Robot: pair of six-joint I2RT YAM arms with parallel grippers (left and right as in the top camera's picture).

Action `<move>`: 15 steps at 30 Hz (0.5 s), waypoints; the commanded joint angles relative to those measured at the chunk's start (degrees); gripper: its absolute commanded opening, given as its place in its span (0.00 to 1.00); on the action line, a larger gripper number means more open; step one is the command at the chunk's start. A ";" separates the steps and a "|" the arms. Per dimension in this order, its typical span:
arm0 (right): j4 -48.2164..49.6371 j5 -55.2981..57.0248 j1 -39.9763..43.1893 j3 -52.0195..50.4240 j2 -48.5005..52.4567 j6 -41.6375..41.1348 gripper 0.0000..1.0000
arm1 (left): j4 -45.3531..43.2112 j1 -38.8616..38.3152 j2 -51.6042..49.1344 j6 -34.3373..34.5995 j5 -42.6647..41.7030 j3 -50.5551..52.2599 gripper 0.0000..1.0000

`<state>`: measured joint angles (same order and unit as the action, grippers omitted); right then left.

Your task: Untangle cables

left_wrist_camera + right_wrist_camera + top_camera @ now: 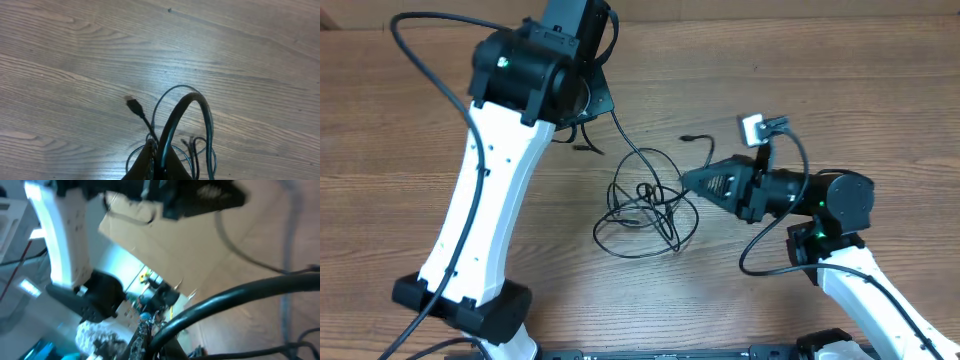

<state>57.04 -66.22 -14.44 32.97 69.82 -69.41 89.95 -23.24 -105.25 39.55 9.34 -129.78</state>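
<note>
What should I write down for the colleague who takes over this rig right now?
The left gripper is shut, it seems on a thin strand just behind its plug.
The right gripper is shut, with its tip at the right edge of the tangle; whether it grips a strand cannot be told.
The cables lie as knotted loops in the middle of the table. One strand runs up towards the left gripper, and a second plug lies free.
Done: no cable is separated yet.
Left: pull the strands apart one by one.
</note>
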 commanded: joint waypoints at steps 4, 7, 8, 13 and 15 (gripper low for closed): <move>0.35 -0.92 -6.78 0.85 -0.20 4.20 0.04 | -0.39 -0.04 -5.03 1.38 -0.20 -1.14 0.04; 0.26 -1.70 -9.68 0.85 -0.20 8.11 0.04 | -0.39 -0.04 -6.49 1.38 -0.37 -1.14 0.04; 0.13 -2.08 -10.54 0.85 -0.20 9.20 0.04 | -0.39 -0.02 -6.84 1.38 -0.37 -1.14 0.04; -3.43 -3.15 -13.49 0.85 -0.20 15.10 0.04 | -0.70 -0.02 -7.56 1.36 -1.20 -1.14 0.04; -6.45 -3.13 -14.27 0.85 -0.20 17.53 0.09 | -1.36 -0.02 -7.52 0.46 -3.48 -1.18 0.04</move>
<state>53.04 -68.55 -27.31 32.97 69.82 -58.15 89.52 -23.24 -112.38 40.16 8.36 -129.78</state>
